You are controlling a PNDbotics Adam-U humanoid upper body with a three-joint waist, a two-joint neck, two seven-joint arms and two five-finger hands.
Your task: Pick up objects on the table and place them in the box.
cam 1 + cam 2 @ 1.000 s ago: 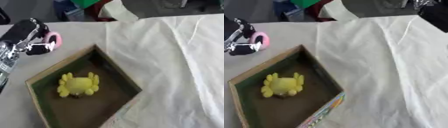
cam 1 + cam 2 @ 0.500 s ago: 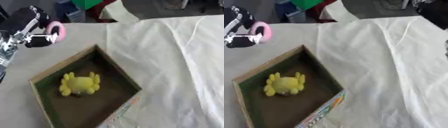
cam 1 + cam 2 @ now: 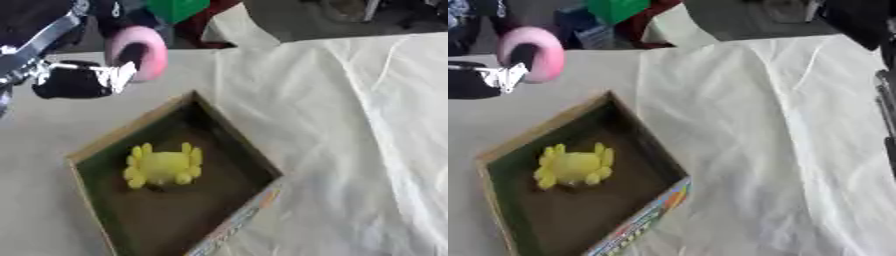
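Left eye view first: there's a pink ring (image 3: 138,52) in the upper left of the frame, chunky and donut-shaped with a dark hole through the middle, kinda soft-looking. The left hand (image 3: 79,80) has it, black fingers with silver bits curled round the ring's lower left side, so it's clamped on the ring and holding it up off the table, above and to the left of the box's far corner. The box (image 3: 229,135) sits lower left of centre, turned like a diamond, tan cardboard rim with a dark greenish-brown inside and a colourful printed strip on its lower right wall. Inside it lies a yellow crab toy (image 3: 163,166), round body with little stubby legs sticking out, resting on the box floor toward the upper left part. A white cloth (image 3: 350,140) covers the right half of the table (image 3: 35,135), all wrinkly.

Right eye view: same deal, just shifted. Ring's at the upper left edge, and only a part of the hand shows beside it. Something dark runs down the right edge, can't tell what it is.
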